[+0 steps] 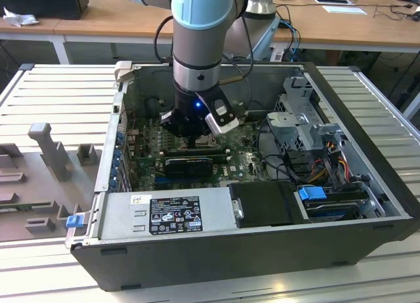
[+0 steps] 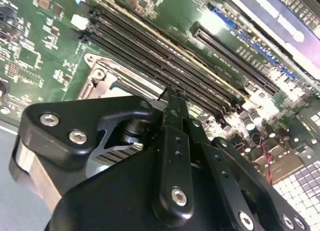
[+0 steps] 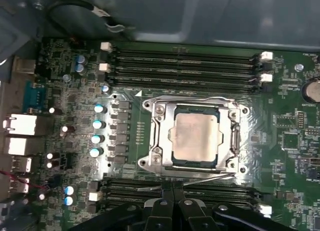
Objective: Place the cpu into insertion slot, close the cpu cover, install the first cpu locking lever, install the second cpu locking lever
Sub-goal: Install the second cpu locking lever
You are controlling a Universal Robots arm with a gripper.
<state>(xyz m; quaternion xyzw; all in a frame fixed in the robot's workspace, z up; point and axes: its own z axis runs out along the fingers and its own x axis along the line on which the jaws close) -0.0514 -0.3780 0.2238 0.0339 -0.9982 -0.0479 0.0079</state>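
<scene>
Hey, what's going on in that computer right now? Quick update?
Gripper shut, low over the motherboard at the socket's edge. Cpu seated in the insertion slot, cpu cover down around it. Nothing in the way.

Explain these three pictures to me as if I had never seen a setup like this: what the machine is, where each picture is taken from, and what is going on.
The machine is a robot arm with a gripper at its end, reaching down into an open computer case. The exterior view is from a camera standing off the arm. Both wrist views come from cameras riding on the arm, looking down past the black gripper fingers at the green motherboard.

In the first wrist view, the cpu, a square chip with a silver top, sits in the insertion slot, and the cpu cover, a metal frame, lies closed around it. The fingers look pressed together beside the socket, near a thin wire lever. They appear to hold nothing. Long black memory slots run on both sides.
</scene>
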